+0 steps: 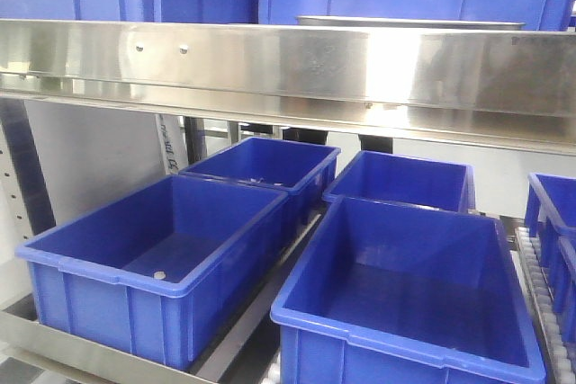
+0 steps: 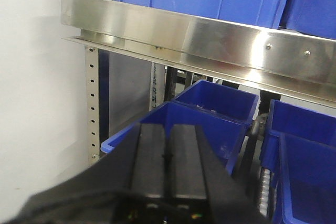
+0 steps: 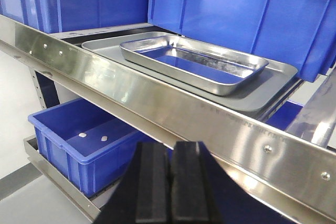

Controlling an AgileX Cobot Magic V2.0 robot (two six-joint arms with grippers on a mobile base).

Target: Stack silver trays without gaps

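Note:
Two silver trays lie on the upper shelf in the right wrist view: a small shiny tray rests inside a larger flat grey tray, turned slightly askew to it. From the front view only a thin tray rim shows above the shelf rail. My right gripper is shut and empty, below and in front of the rail, well short of the trays. My left gripper is also shut with nothing in it, pointing at the lower blue bins; no tray appears in its view.
A long brushed-steel shelf rail with screws runs across in front of the trays. Blue bins stand behind the trays on the upper shelf. Several open blue bins fill the lower shelf. A perforated upright stands at left.

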